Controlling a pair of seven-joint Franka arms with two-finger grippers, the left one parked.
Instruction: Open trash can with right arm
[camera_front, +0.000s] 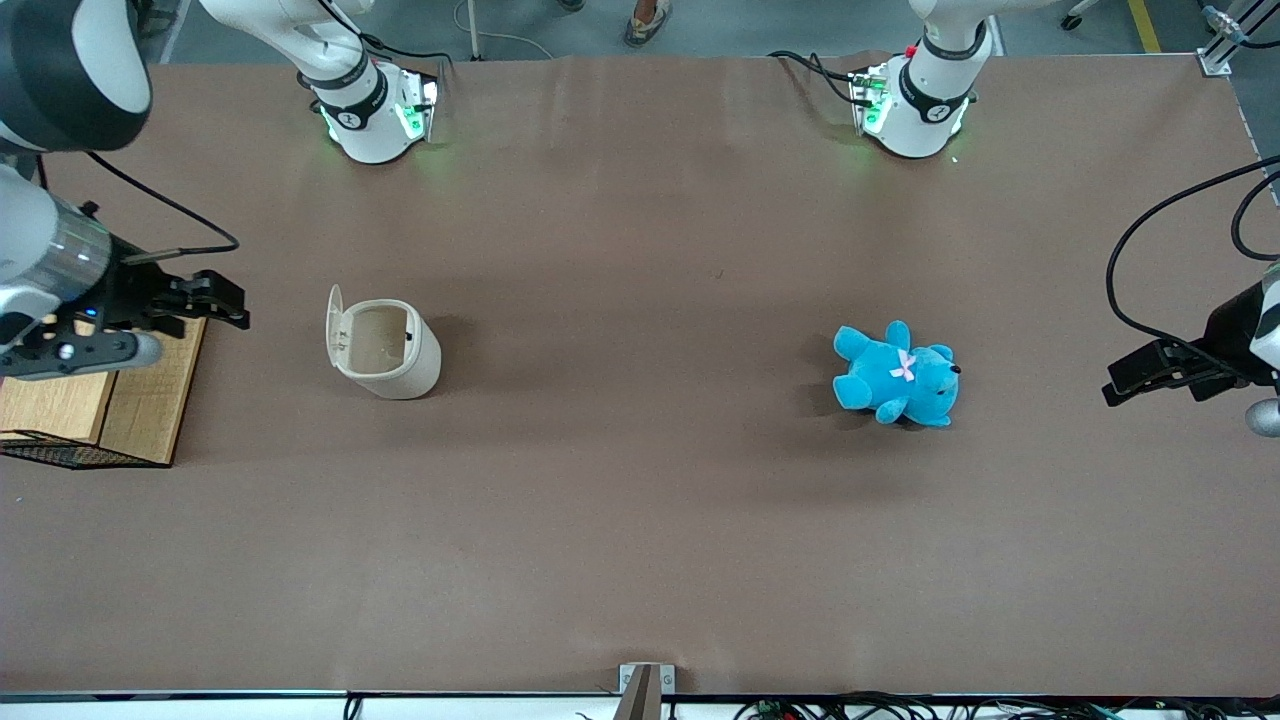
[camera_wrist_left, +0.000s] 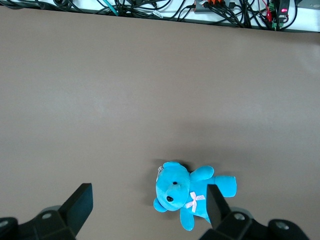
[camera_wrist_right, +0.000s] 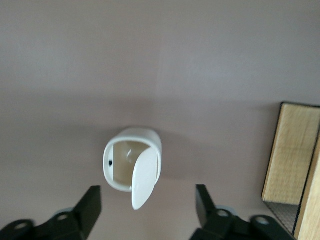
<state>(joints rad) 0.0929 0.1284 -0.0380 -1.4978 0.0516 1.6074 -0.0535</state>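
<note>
The trash can stands on the table toward the working arm's end, its lid already swung upright (tan inside, apparently empty). The right arm's gripper, fingers spread and holding nothing, hovers beside the can over the wood-topped basket, well apart.

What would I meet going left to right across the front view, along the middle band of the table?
Wood-topped wire basket with the right arm's open tool above it → trash can, lid flipped open → blue teddy.
</note>
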